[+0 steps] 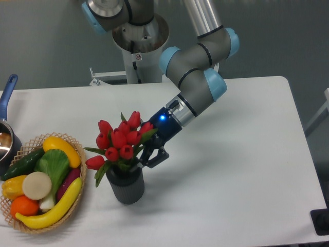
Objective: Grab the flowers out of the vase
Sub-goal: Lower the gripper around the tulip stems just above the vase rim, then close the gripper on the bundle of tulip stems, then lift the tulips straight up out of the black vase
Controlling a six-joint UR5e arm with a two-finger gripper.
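Flowers [119,141] sat in the vase [125,186] left of centre on the desk [231,170], not lifted yet. Stems ran roughly upright, buds up, leaning a bit left. Pincer [145,158] was right against the bunch; couldn't tell if it'd closed on anything.

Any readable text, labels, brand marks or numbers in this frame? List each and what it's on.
None readable.
Arm base: a small red-and-white sticker, too small and blurred to read.
Pincer wrist: a lit blue light, no text.
Vase, flowers, basket, table: no markings visible.
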